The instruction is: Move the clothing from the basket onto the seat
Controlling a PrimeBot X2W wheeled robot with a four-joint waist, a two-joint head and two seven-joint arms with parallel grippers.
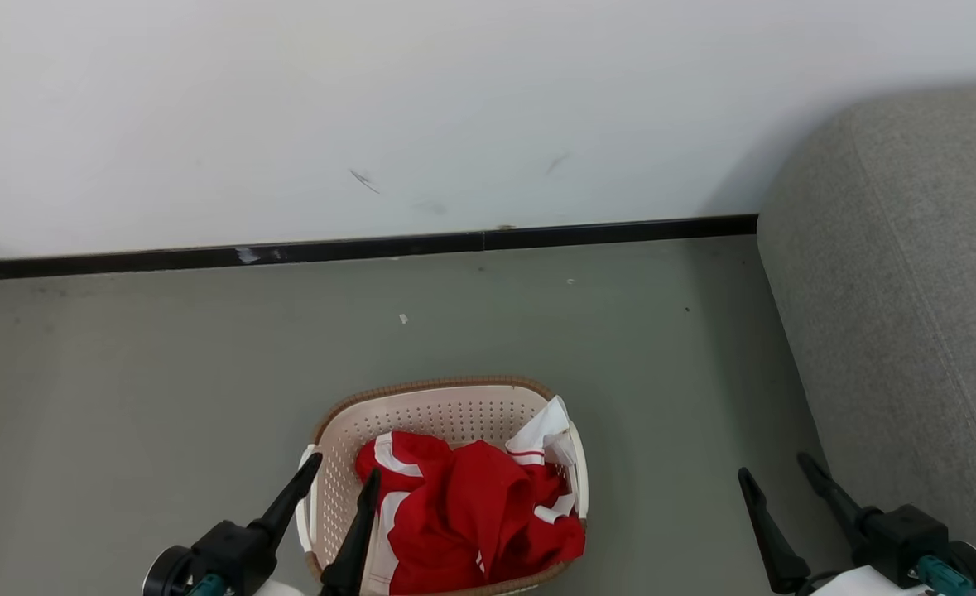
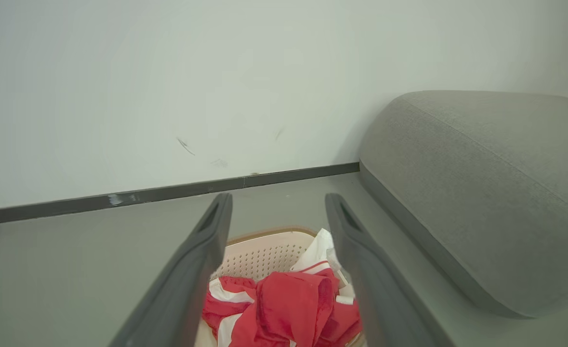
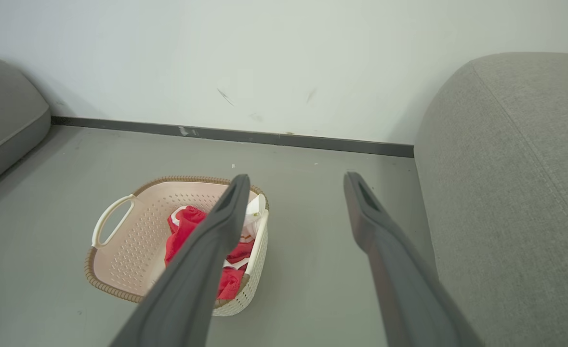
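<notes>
Red clothing (image 1: 471,513) with white trim lies bunched in the cream basket (image 1: 446,406), which stands on the grey floor in front of me. The same clothing (image 2: 284,308) and basket (image 3: 134,231) appear in both wrist views. The grey seat (image 1: 901,314) rises at the right, beside the basket. My left gripper (image 1: 343,468) is open above the basket's left side, one finger over the rim and one over the red fabric, holding nothing. My right gripper (image 1: 773,468) is open over the floor between basket and seat, empty.
A white wall with a black skirting strip (image 1: 355,247) runs behind the basket. A second grey cushion (image 3: 4,120) sits at the far left in the right wrist view. Bare grey floor (image 1: 165,381) surrounds the basket.
</notes>
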